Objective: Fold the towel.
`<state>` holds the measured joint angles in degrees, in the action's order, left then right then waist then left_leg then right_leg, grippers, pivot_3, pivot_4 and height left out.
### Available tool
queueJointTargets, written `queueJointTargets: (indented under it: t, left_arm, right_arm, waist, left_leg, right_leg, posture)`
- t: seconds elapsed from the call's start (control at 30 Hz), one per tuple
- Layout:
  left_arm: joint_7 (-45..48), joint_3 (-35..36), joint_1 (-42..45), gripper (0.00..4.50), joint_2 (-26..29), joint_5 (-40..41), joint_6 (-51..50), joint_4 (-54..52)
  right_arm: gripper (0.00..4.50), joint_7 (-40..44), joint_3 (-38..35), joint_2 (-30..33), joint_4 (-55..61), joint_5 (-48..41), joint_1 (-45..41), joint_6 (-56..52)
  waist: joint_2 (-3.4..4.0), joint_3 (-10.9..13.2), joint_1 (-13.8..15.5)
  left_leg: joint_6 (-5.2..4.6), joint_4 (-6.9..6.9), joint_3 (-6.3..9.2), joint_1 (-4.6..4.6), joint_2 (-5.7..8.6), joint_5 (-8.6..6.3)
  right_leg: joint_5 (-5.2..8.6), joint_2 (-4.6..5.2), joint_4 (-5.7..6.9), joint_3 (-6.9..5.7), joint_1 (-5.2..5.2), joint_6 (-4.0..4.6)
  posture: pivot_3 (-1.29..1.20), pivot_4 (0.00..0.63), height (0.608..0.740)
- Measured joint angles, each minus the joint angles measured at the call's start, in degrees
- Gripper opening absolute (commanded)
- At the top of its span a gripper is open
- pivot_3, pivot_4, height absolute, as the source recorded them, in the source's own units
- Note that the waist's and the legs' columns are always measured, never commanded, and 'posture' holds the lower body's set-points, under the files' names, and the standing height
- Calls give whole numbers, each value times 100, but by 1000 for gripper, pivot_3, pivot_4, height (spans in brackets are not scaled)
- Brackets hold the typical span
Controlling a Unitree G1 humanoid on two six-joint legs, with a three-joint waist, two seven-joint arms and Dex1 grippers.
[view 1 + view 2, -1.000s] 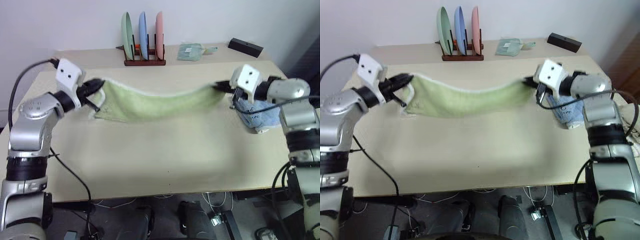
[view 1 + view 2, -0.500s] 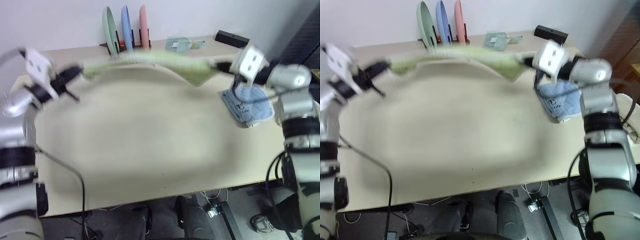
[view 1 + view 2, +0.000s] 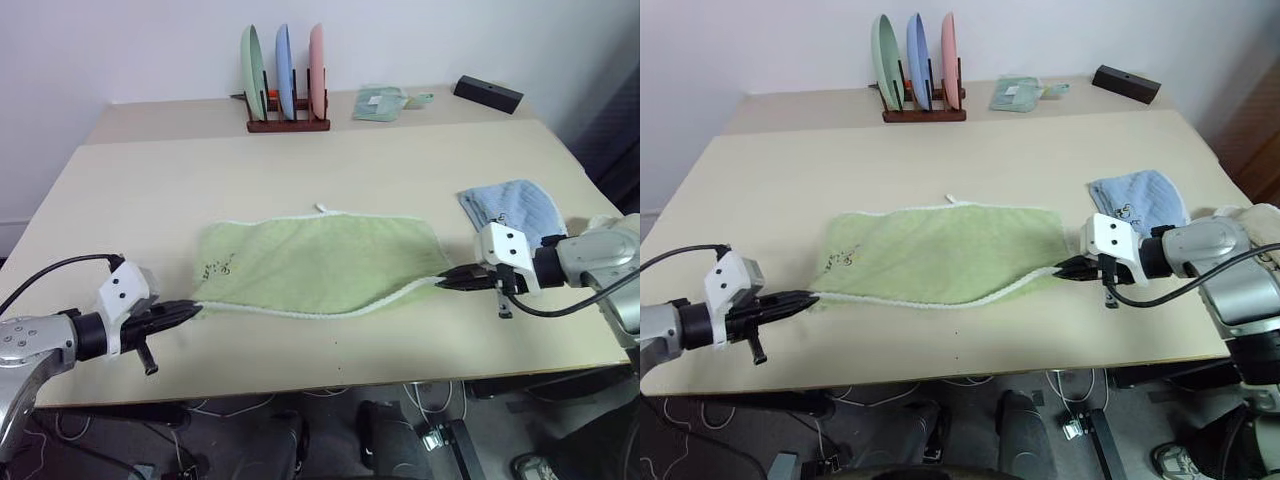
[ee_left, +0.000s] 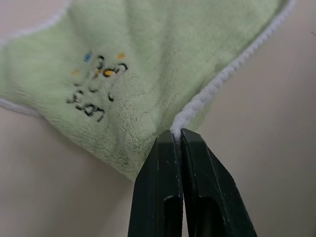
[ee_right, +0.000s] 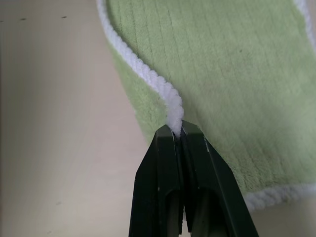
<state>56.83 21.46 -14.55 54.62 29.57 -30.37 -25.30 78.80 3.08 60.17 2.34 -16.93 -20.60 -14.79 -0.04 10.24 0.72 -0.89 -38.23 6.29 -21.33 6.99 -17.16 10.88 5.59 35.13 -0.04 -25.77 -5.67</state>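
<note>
The towel (image 3: 318, 260), light green with white stitched edging, lies spread on the table (image 3: 300, 170), its small white loop (image 3: 322, 209) at the far edge and a dark doodle (image 3: 216, 267) near its left end. My left gripper (image 3: 193, 310) is shut on the towel's near left corner (image 4: 177, 129), low over the table. My right gripper (image 3: 442, 282) is shut on the near right corner (image 5: 174, 124). The near edge sags between the two grips.
A light blue cloth (image 3: 512, 207) lies just beyond my right gripper. At the back stand a rack with three plates (image 3: 288, 90), a small folded pale green cloth (image 3: 382, 103) and a black box (image 3: 489, 94). The table's front edge runs close below both grippers.
Both grippers swung the towel up and over, then came down and back toward the near edge. The towel went from hanging stretched in the air to lying spread on the table.
</note>
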Motion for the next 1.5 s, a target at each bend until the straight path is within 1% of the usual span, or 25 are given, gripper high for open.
queueJointTargets:
  t: [0.17,0.33,0.37,0.5,0.57,0.7,0.83,0.97,1.1,1.2,1.23,1.27,1.3,1.33,1.37,1.43,1.5]
  left_arm:
    - [-2,6,41,53,-25,19,-64,-38]
    - [-468,1,1153,53,-437,94,-36,327]
    - [-543,-1,1315,53,-485,90,-21,418]
    - [-872,-221,2150,53,-640,-202,131,1206]
    - [-962,-455,2579,53,-778,-355,258,1624]
    - [-960,-800,3085,53,-940,-586,491,2270]
    - [-935,-1285,3825,53,-1122,-1006,776,3360]
    - [-866,-1624,4196,53,-1271,-1339,1118,4114]
    - [-834,-1635,4407,53,-1359,-1476,1234,4589]
    - [-853,-1617,4471,876,-1415,-1513,1252,4761]
    - [-914,-1584,4477,1381,-1467,-1503,1238,4820]
    - [-995,-1501,4478,1787,-1543,-1452,1205,4882]
    - [-1056,-1408,4478,2364,-1589,-1369,1117,4898]
    - [-1092,-1274,4475,2754,-1625,-1233,991,4873]
    - [-1110,-1036,4444,2764,-1652,-983,780,4762]
    - [-1153,-549,4375,2764,-1640,-510,408,4408]
    - [-1318,-115,4178,2764,-1571,-236,173,4059]
  right_arm:
    - [0,-106,-1,-60,-4,17,-12,49]
    - [0,-582,-3,-444,-418,207,-700,306]
    - [0,-666,-4,-487,-526,263,-821,384]
    - [0,-1062,95,-824,-1520,775,-1433,938]
    - [0,-1285,197,-1127,-2161,1023,-1803,1218]
    - [0,-1493,339,-1511,-3082,1338,-2275,1620]
    - [0,-1629,468,-1798,-4185,1671,-2806,2064]
    - [0,-1696,576,-2047,-4908,1872,-3018,2459]
    - [0,-1780,595,-2153,-5340,2027,-3130,2736]
    - [839,-1843,593,-2188,-5510,2072,-3188,2772]
    - [1363,-1886,589,-2191,-5561,2080,-3196,2771]
    - [1722,-1909,587,-2191,-5573,2097,-3196,2772]
    - [2270,-1956,585,-2191,-5573,2112,-3196,2784]
    - [2773,-2023,570,-2190,-5567,2118,-3195,2798]
    - [3282,-2080,539,-2188,-5533,2115,-3192,2802]
    - [4113,-2156,482,-2151,-5389,2107,-3171,2802]
    - [4113,-2211,430,-2095,-5067,2080,-3077,2792]
  waist:
    - [0,0,-2]
    - [-1,0,-1]
    - [-1,0,-2]
    - [-2,-1,-5]
    - [-2,0,-14]
    - [-2,0,-35]
    - [-2,-1,-34]
    - [-2,-1,-76]
    - [-2,-1,-155]
    - [-2,-1,-174]
    - [-2,-1,-175]
    - [-2,-1,-175]
    - [-2,-1,-175]
    - [-2,-1,-176]
    - [-2,-1,-180]
    - [-2,-1,-186]
    - [-2,-1,-198]
  left_leg:
    - [1,0,0,0,-1,0]
    - [7,-1,1,1,-1,3]
    - [27,-1,1,1,-1,15]
    - [42,-1,-1,1,1,23]
    - [44,0,-1,0,1,24]
    - [46,0,-1,-8,1,26]
    - [49,-1,-1,-6,4,29]
    - [49,3,0,-11,4,28]
    - [49,3,0,-17,5,29]
    - [50,3,0,-16,4,29]
    - [50,4,0,-16,4,29]
    - [50,3,0,-17,4,29]
    - [50,3,0,-18,4,29]
    - [50,3,0,-22,4,29]
    - [50,2,-1,-27,4,29]
    - [51,1,-1,-35,4,29]
    - [51,4,-2,-33,3,29]
  right_leg:
    - [0,1,-2,0,1,0]
    - [-1,0,-2,-4,1,0]
    - [-1,0,-2,-4,0,0]
    - [-2,-1,-3,-4,1,0]
    - [-2,-3,-2,-4,-1,0]
    - [-2,-2,-1,-2,-14,0]
    - [-3,-9,1,-3,-11,0]
    - [-3,-8,1,-3,-21,0]
    - [-3,-8,5,-2,-29,0]
    - [-3,-8,8,-1,-31,0]
    - [-3,-8,9,0,-32,0]
    - [-3,-8,9,0,-35,0]
    - [-3,-8,10,0,-37,0]
    - [-3,-8,10,1,-41,-1]
    - [-3,-5,11,3,-48,-1]
    - [-3,-3,12,4,-59,-1]
    - [-3,-4,11,5,-60,-1]
  posture:
    - [0,150,740]
    - [0,150,740]
    - [0,150,740]
    - [0,150,740]
    - [0,150,740]
    - [0,150,740]
    - [0,150,740]
    - [0,150,740]
    - [0,150,740]
    - [0,150,740]
    - [0,150,740]
    - [0,150,740]
    - [0,150,740]
    - [0,150,740]
    - [0,150,740]
    - [0,150,740]
    - [0,150,740]
